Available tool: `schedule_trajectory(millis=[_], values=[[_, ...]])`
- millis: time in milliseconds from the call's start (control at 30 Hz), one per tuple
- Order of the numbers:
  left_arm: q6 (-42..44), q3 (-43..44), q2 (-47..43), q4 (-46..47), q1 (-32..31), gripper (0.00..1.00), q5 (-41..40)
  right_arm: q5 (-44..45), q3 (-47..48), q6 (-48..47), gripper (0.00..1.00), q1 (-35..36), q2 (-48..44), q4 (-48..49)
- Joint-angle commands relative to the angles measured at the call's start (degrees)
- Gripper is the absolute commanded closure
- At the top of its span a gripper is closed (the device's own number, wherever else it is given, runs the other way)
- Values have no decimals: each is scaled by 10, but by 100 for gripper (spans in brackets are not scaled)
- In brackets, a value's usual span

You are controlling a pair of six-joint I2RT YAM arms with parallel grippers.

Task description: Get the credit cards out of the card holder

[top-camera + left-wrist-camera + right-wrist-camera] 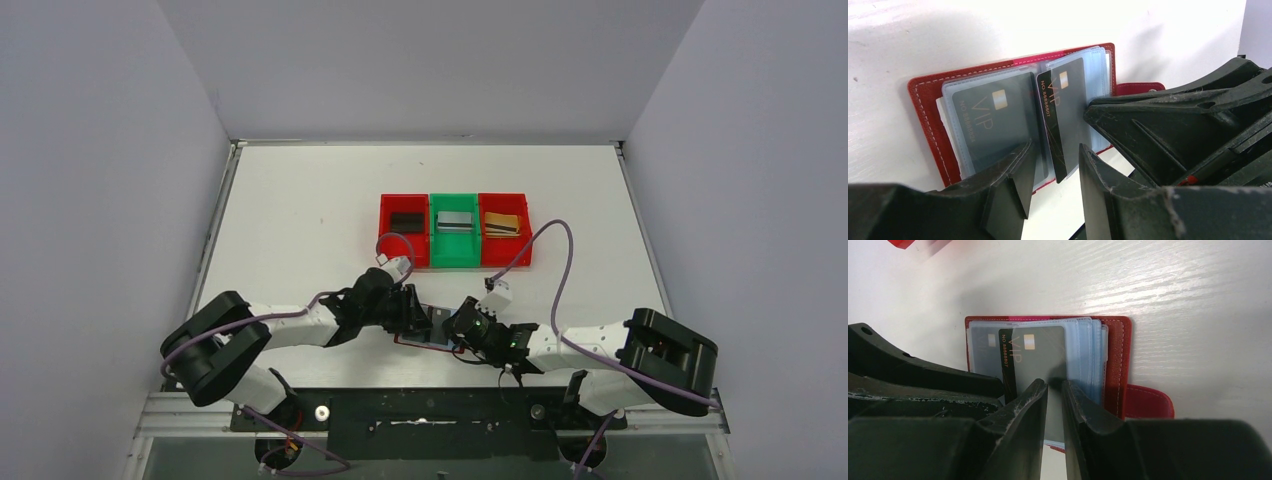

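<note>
I see the table, three bins side by side at its middle. Nearer me the holder lies open on it, between both grippers. My left gripper is partly open, astride a black card sticking out of the sleeves. My right gripper is almost closed at their edge; gripping or not, I cannot tell
</note>
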Motion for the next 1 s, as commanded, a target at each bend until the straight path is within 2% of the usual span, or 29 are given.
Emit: schedule_trajectory(millis=[0,167,400,967], values=[[-8,8,2,31,-2,65,-8,5,-22,-1,79,-6,3,-49],[-13,2,10,45,-2,69,-8,5,-27,0,79,-7,-3,-45],[-43,-23,31,111,-2,76,-3,4,-31,3,79,-10,-9,-45],[-48,-27,30,114,-1,91,0,-4,-66,10,78,-18,-48,-11]])
